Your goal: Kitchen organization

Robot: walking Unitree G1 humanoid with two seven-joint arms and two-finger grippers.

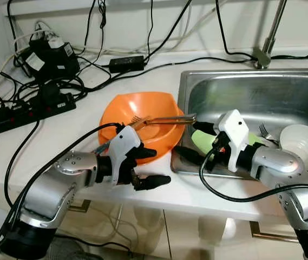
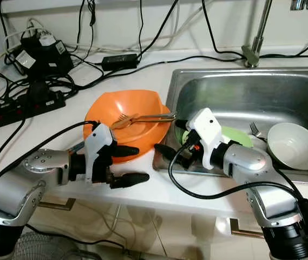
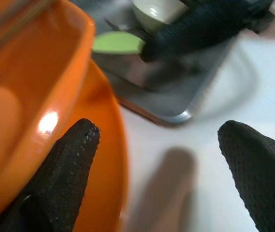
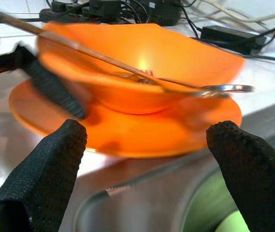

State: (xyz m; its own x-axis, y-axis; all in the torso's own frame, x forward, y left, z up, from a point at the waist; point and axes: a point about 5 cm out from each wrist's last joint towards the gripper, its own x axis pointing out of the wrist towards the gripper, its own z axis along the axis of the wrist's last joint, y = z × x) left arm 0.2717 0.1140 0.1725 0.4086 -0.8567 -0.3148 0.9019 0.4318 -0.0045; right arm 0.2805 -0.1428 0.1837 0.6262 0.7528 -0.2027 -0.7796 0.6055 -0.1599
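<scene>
Left gripper (image 1: 147, 167): two long black fingers spread apart, holding nothing; one finger lies against the near outer wall of the orange bowl, the other lies over the white counter just in front of the bowl.
Right gripper (image 2: 174, 138): black fingers parted and empty, reaching from the sink side toward the orange bowl, level with the sink's near-left corner; one finger is above the sink rim, the other low by the corner.
Orange plastic bowl (image 1: 143, 116): upright on a flat orange plate (image 4: 127, 137), both on the white countertop (image 1: 67, 135), just beside the left wall of the sink.
Metal forks (image 1: 159, 120): two slim forks lie across the orange bowl, tines inside it, handles jutting over the rim toward the sink.
Stainless steel sink (image 1: 240, 89): set into the counter on the bowl's right; chrome tap stem (image 1: 267, 38) rises behind it.
Lime-green plate (image 2: 235, 135): lies in the sink, partly hidden by the right wrist.
White ceramic bowl (image 1: 305, 143): in the sink, well apart from the orange bowl, tilted on its side; a fork (image 1: 264, 131) lies touching or just beside it.
Black power strip (image 1: 29, 114): on the counter behind and left of the orange bowl, among tangled black cables and adapters (image 1: 51, 54).
</scene>
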